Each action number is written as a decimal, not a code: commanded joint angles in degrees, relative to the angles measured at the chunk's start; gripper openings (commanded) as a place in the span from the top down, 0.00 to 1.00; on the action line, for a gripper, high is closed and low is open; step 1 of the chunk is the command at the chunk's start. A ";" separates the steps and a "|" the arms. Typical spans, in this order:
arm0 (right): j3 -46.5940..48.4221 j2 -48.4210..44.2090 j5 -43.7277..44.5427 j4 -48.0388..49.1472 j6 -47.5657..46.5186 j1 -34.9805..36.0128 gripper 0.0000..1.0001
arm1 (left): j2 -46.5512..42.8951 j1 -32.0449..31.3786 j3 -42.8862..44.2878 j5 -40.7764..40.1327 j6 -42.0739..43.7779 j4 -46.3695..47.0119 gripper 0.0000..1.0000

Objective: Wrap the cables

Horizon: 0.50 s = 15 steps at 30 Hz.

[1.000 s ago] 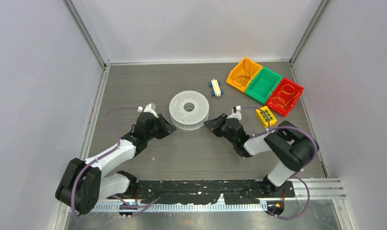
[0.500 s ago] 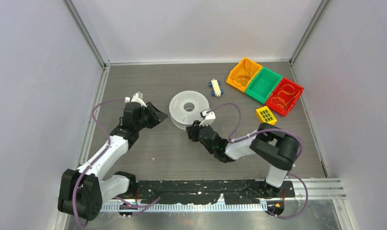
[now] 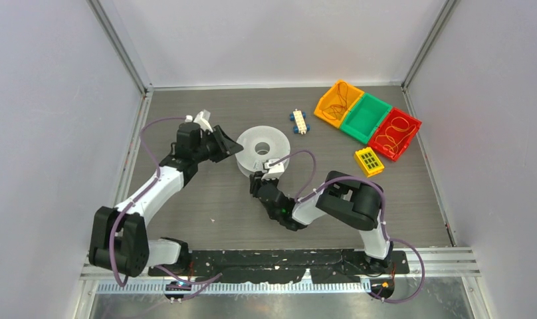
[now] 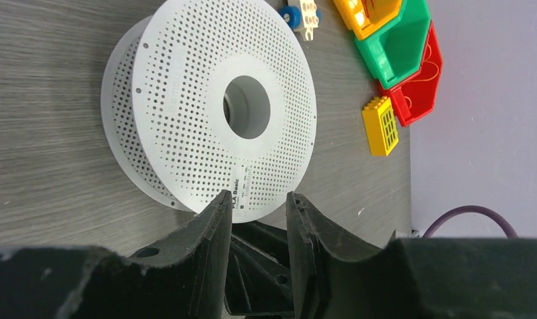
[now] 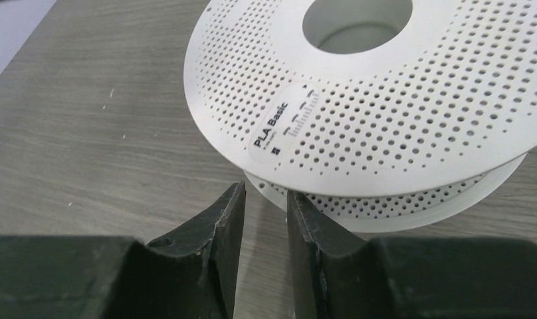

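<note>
Left gripper (image 4: 258, 196) narrowly parted, empty, at spool (image 4: 186, 100) left rim; right gripper (image 5: 266, 191) likewise, near rim.

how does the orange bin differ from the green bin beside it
The orange bin holds a loose coil of thin wire; the green bin shows nothing inside. The orange bin ends the row; the green bin sits in the middle, before the red bin. Both are open-topped, side by side.
</note>
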 commanded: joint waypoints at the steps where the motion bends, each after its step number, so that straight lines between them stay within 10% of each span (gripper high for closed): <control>1: 3.04 1.12 7.38 -1.64 -0.13 0.22 0.64 | 3.68 0.13 3.06 5.73 0.21 4.33 0.63; 15: 5.98 2.32 11.42 -10.92 -0.22 0.18 0.76 | 8.51 0.18 3.30 5.76 -0.07 5.32 0.65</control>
